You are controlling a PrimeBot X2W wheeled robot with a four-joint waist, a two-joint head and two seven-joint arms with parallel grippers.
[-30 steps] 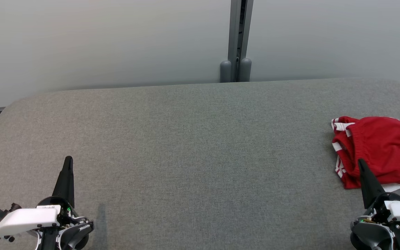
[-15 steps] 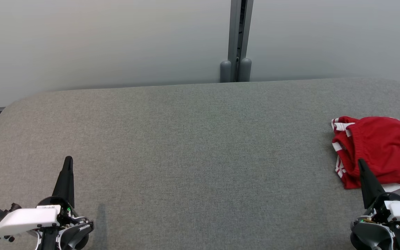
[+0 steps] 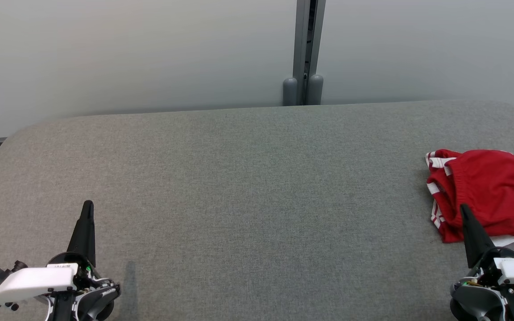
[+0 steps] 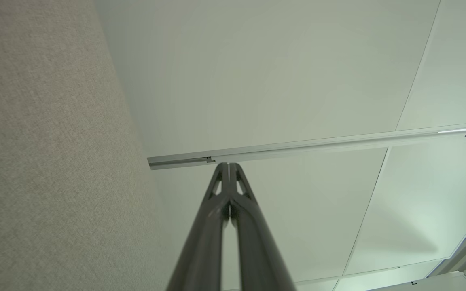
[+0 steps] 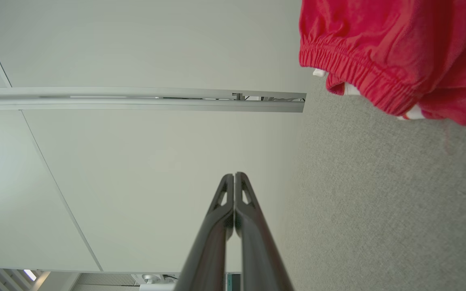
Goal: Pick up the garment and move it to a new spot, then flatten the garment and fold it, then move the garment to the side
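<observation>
A crumpled red garment [image 3: 493,191] lies at the far right of a grey fabric table [image 3: 257,200]. The left gripper [image 3: 87,208] and right gripper [image 3: 464,210] rest at the near corners, both pinched closed and empty, the right one near the cloth. It looks light, soft and floppy; the gathered elastic waistband [image 5: 350,74], plain in the right wrist view but hard to read from the head view, seems the firmest place to grasp

The garment [image 3: 491,187] lies on the table [image 3: 257,187], far to the right. The right gripper [image 3: 463,208] sits just in front of it. The left gripper [image 3: 88,205] sits at the front left, well apart. A wall [image 3: 127,53] stands behind the table.
</observation>
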